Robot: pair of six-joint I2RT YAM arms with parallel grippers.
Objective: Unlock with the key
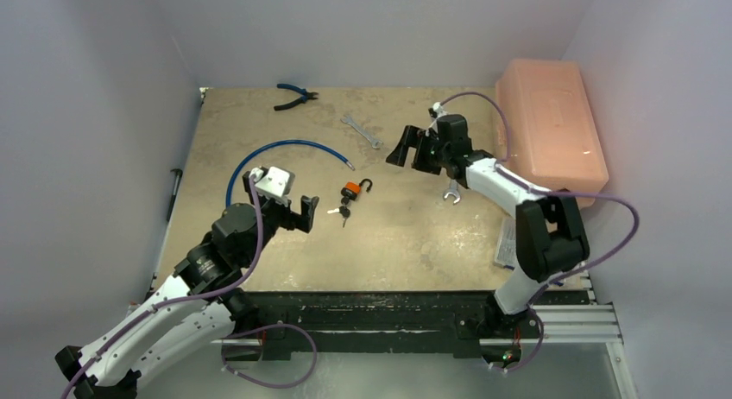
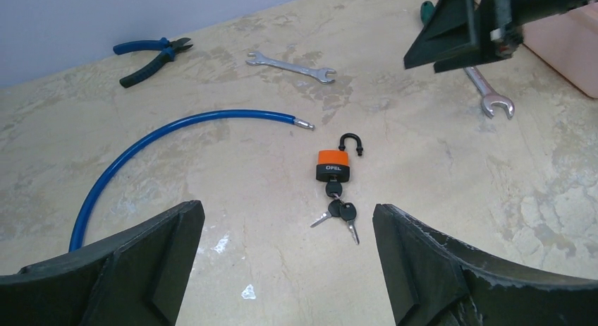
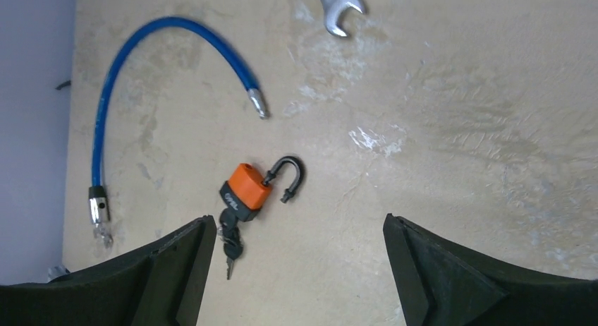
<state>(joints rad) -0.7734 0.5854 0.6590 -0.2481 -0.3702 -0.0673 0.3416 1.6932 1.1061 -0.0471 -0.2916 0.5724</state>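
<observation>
The beige, mottled table (image 1: pixel 414 243) is enclosed by pale walls (image 1: pixel 388 28). A pink toolbox (image 1: pixel 552 127) is seen at far right. The left gripper (image 2: pixel 288 216) and the right gripper (image 3: pixel 300 231) are both held apart, empty. The orange padlock (image 1: pixel 350 191), its shackle open, is laid mid-table with the key (image 2: pixel 333 191) inserted.

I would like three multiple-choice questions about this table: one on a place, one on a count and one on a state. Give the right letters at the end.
1. Where is the key?
A) in the padlock
B) beside the pliers
C) on the pink box

2. How many wrenches lie on the table?
A) one
B) two
C) four

3. How is the padlock's shackle?
A) open
B) closed
C) removed

Answers:
1 A, the key sits in the keyhole, with spare keys beside it.
2 B, one wrench lies at the far side and a second wrench lies to its right.
3 A, one shackle end stands free of the body.
</observation>
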